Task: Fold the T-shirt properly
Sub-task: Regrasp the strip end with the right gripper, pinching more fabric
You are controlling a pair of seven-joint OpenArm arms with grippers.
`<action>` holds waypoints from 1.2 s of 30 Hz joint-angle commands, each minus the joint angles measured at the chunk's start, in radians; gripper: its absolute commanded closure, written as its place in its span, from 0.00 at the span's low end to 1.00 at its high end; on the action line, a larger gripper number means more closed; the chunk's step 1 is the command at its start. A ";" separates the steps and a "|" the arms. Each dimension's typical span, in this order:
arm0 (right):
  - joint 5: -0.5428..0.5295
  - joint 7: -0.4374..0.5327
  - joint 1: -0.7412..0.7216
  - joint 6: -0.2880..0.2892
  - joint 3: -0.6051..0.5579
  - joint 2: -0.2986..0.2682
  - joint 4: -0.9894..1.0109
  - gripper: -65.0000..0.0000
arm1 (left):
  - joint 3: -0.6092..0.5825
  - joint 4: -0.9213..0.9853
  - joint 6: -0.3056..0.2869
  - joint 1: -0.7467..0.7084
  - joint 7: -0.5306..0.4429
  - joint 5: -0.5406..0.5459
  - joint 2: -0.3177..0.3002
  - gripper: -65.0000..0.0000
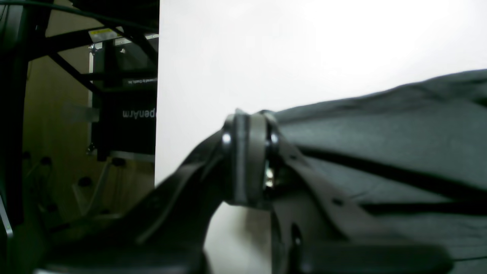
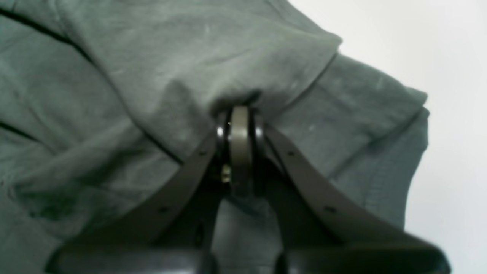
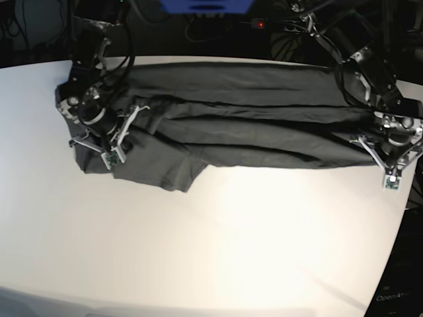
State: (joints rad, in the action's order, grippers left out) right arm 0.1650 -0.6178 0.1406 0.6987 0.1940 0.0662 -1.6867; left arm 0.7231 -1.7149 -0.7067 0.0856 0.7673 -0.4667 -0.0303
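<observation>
We see a white table [image 3: 218, 231], a black case [image 1: 125, 114] beyond its edge, and cables [image 3: 198, 26] behind.

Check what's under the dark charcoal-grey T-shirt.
The white table shows all around the dark charcoal-grey T-shirt spread on it. The cloth hides whatever lies beneath; no bulge beyond its own folds.
</observation>
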 commanded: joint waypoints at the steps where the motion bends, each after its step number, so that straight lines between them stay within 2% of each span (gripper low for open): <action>1: -0.012 0.012 -0.028 -0.001 0.000 -0.010 -0.019 0.99 | -0.001 -0.024 0.009 0.015 -0.018 0.007 -0.009 0.96; 7: 0.069 0.012 -0.060 -0.001 0.000 -0.030 -0.020 0.99 | 0.000 -0.024 0.009 0.013 -0.018 0.010 -0.009 0.96; 11: 0.074 0.012 -0.063 -0.001 0.000 -0.052 -0.020 0.99 | -0.001 -0.024 0.009 0.013 -0.018 0.010 -0.009 0.96; 19: 0.075 0.012 -0.055 -0.001 0.009 -0.053 -0.020 0.99 | 0.000 -0.024 0.009 0.013 -0.018 0.010 -0.009 0.96; 24: 0.072 0.011 -0.055 -0.001 0.011 -0.044 -0.020 0.99 | -0.003 -0.021 0.009 0.013 -0.018 0.010 -0.009 0.96; 26: 0.072 0.003 -0.055 -0.001 0.011 -0.021 -0.019 0.99 | 0.000 -0.018 0.009 0.013 -0.018 0.010 -0.009 0.96; 34: 0.071 -0.101 -0.101 -0.001 0.012 0.007 -0.019 0.98 | 0.000 -0.018 0.009 0.013 -0.018 0.010 -0.009 0.96; 36: 0.071 -0.115 -0.117 -0.001 0.012 0.005 -0.020 0.93 | 0.000 -0.018 0.009 0.013 -0.018 0.010 -0.009 0.96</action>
State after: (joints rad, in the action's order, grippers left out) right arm 0.2443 -0.7471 0.0383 0.6991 0.2073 0.0750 -1.6882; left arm 0.7238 -1.7157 -0.7067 0.0856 0.7673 -0.4629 -0.0303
